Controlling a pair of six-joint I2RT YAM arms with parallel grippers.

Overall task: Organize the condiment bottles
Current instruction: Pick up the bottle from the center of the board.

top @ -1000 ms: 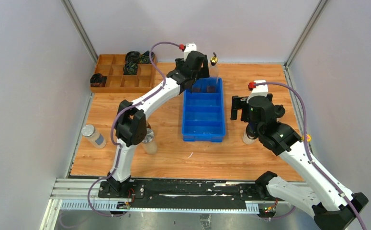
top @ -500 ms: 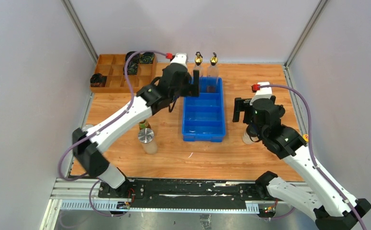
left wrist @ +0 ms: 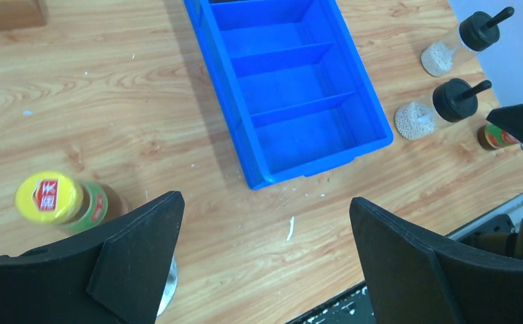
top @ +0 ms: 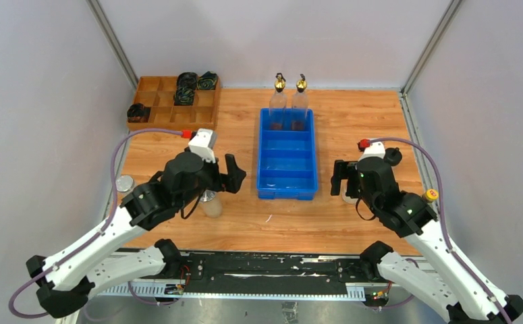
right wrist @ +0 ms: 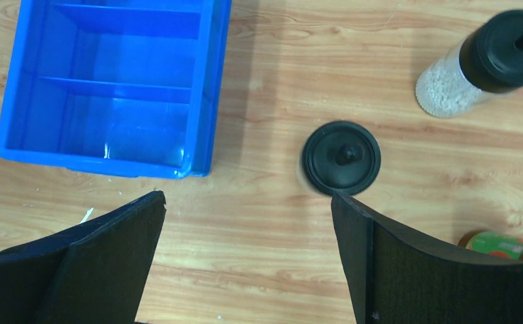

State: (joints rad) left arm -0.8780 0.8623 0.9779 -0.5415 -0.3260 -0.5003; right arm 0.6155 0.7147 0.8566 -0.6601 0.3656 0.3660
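Note:
Two clear gold-spouted bottles (top: 279, 101) (top: 299, 101) stand upright at the far end of the blue bin (top: 287, 182). My left gripper (top: 235, 177) (left wrist: 264, 202) is open and empty over bare table, left of the bin's near corner. A yellow-capped dark bottle (left wrist: 48, 197) and a silver-lidded shaker (top: 210, 201) stand at its left finger. A second shaker (top: 123, 183) is at the left edge. My right gripper (top: 343, 181) (right wrist: 246, 197) is open and empty, right of the bin. Two black-capped jars (right wrist: 341, 156) (right wrist: 508, 50) and a green-labelled bottle (right wrist: 498, 244) stand to its right.
The bin (left wrist: 292, 94) has several compartments, and the near ones hold nothing. A wooden divided tray (top: 171, 111) with black cable coils (top: 185, 88) sits at the back left. Metal frame posts and grey walls close in the table on three sides.
My left arm has pulled back from the bin's far end to the near left, beside the shaker, leaving both gold-spouted bottles showing there. My right gripper moved slightly nearer.

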